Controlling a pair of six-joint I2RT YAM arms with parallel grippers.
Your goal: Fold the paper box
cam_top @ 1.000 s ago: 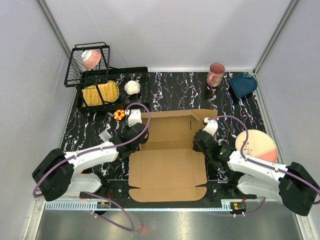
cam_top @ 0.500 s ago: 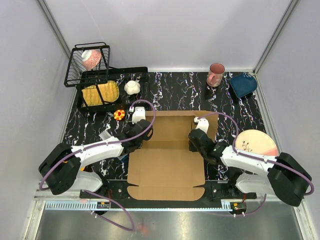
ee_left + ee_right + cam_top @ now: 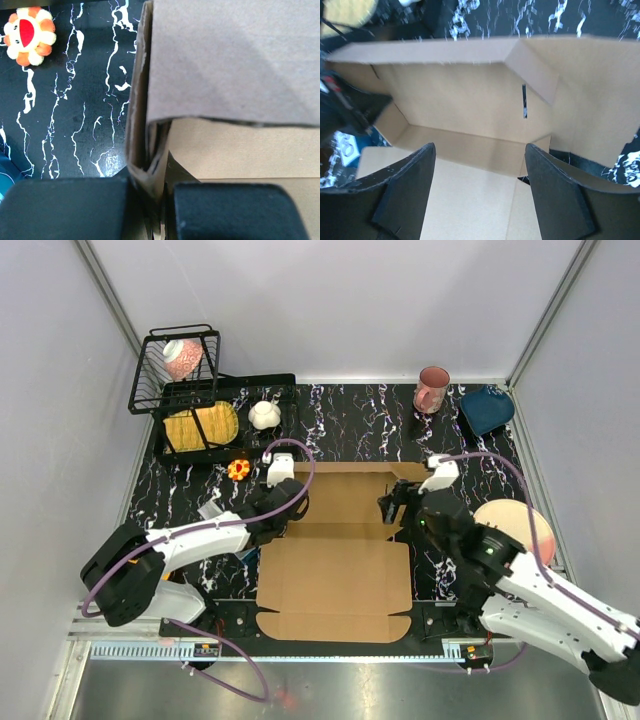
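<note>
From above: paper box (image 3: 335,560) lying half-formed at centre of the frame on the black marbled table (image 3: 350,420), far wall raised, left gripper (image 3: 272,518) at its left corner and right gripper (image 3: 396,508) by its right side. From the left wrist: left gripper (image 3: 150,195) pinched together on an upright side wall of the paper box, seemingly a doubled layer though too close to be sure, small orange toy (image 3: 29,35) in the upper left corner. From the right wrist: right gripper (image 3: 479,160) spread wide with nothing between the fingers (image 3: 405,195), paper box filling the upper frame beyond.
</note>
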